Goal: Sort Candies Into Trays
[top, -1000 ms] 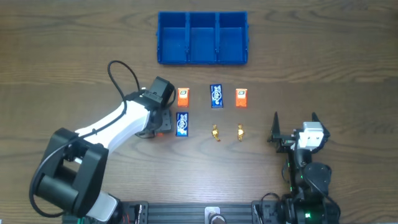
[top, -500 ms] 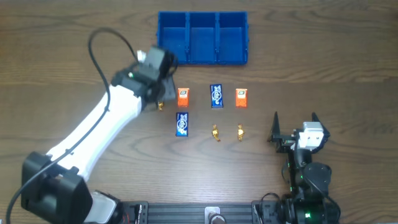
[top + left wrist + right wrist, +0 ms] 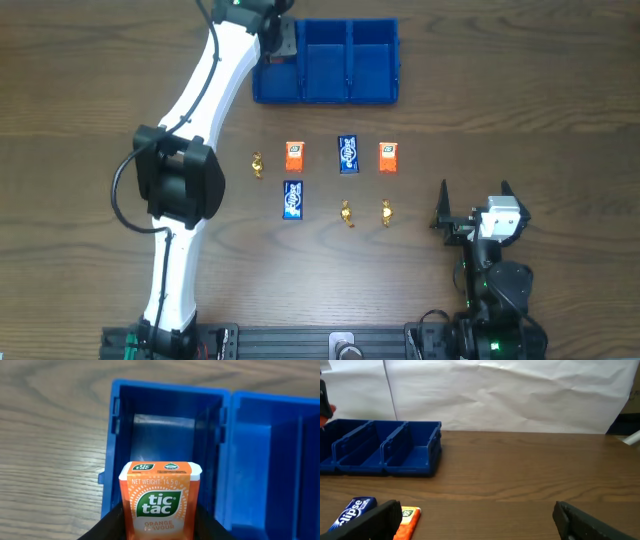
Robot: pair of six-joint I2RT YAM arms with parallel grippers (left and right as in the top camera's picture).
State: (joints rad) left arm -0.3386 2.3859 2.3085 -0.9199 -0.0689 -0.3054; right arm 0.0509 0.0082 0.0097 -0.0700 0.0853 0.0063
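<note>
**Left arm carries orange box to tray**

Since a second ago, the left arm has swung from the near-left side of the candy group to the far edge of the counter (image 3: 520, 110). Its left pincer (image 3: 160, 527) now hangs at the left compartment of the blue tray (image 3: 325, 97). The left pincer is clamped on an orange box (image 3: 161, 502), one dark finger on each side. The box stands upright with its white lid end pointing into that compartment. Whether it touches the tray floor cannot be told. All three tray compartments show bare blue floors.

Nearer than the tray, the other candies lie in two rows on the wood. The far row holds, from left to right, a gold candy (image 3: 257, 162), a second orange box (image 3: 294, 155), a blue pack (image 3: 348, 153) and a third orange box (image 3: 388, 157). The near row holds a second blue pack (image 3: 293, 200) and two more gold candies (image 3: 347, 213), (image 3: 386, 211). None of them touch one another.

At the near right, the right arm has not shifted. Its right pincer (image 3: 474, 195) stands with fingers wide apart, holding nothing, just right of the candy rows.
</note>
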